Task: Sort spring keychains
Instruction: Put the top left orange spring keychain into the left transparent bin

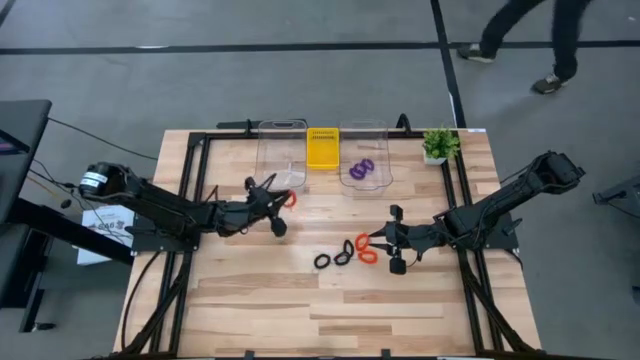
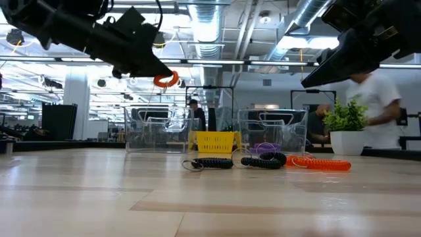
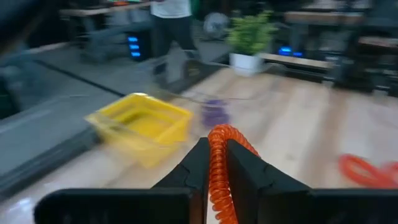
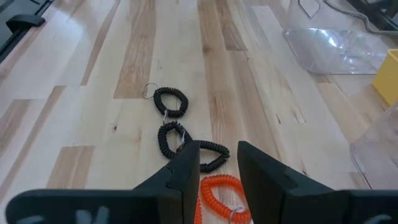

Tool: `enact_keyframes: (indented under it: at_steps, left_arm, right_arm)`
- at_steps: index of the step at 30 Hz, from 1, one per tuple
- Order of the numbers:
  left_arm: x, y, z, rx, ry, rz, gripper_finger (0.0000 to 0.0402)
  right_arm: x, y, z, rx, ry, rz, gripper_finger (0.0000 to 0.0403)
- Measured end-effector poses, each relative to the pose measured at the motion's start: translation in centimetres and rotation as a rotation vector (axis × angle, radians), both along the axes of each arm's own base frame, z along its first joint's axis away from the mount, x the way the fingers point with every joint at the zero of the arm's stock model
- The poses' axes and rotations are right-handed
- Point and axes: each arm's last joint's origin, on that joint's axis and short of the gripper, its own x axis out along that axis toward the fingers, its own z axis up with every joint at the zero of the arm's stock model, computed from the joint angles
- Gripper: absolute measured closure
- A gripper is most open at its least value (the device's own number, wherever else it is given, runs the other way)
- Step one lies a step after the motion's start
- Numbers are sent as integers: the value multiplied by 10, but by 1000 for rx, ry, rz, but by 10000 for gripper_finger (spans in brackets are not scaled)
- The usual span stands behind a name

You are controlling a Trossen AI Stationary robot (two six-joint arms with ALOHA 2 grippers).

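My left gripper (image 1: 283, 201) is shut on an orange-red spring keychain (image 2: 166, 79), held in the air near the front of the left clear bin (image 1: 282, 150). My right gripper (image 1: 394, 240) hangs open and empty above the table, just to the right of the loose keychains. Two orange-red keychains (image 1: 365, 249) and the black ones (image 1: 333, 258) lie flat on the table's middle. They also show in the right wrist view, the black (image 4: 170, 101) beyond the orange-red (image 4: 217, 193). Purple keychains (image 1: 361, 169) lie in the right clear bin (image 1: 363, 135). My left gripper pinches the orange-red keychain's coil (image 3: 217, 163) between its two fingers. The fingers come from the table's left and slant slightly down. The rest of the loop (image 2: 167, 80) sticks out past the fingertips, lifted clear of the table.
A small yellow bin (image 1: 322, 148) stands between the two clear bins at the far edge. A potted plant (image 1: 438, 145) stands at the far right corner. A person walks past beyond the table (image 1: 530, 40). The near half of the wooden table (image 1: 330, 310) is bare.
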Motion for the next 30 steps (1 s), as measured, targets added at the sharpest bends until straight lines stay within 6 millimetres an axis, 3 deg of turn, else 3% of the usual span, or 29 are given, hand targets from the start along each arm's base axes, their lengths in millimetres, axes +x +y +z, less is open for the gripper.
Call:
enact_keyframes:
  at_steps: [10, 30]
  left_arm:
    - [1, 37, 0, 24, 20, 145, 361]
    - [-8, 100, -2, -48, 11, 214, 361]
  right_arm:
    - [1, 1, 2, 11, -26, 0, 304]
    - [1, 1, 2, 11, -28, -1, 304]
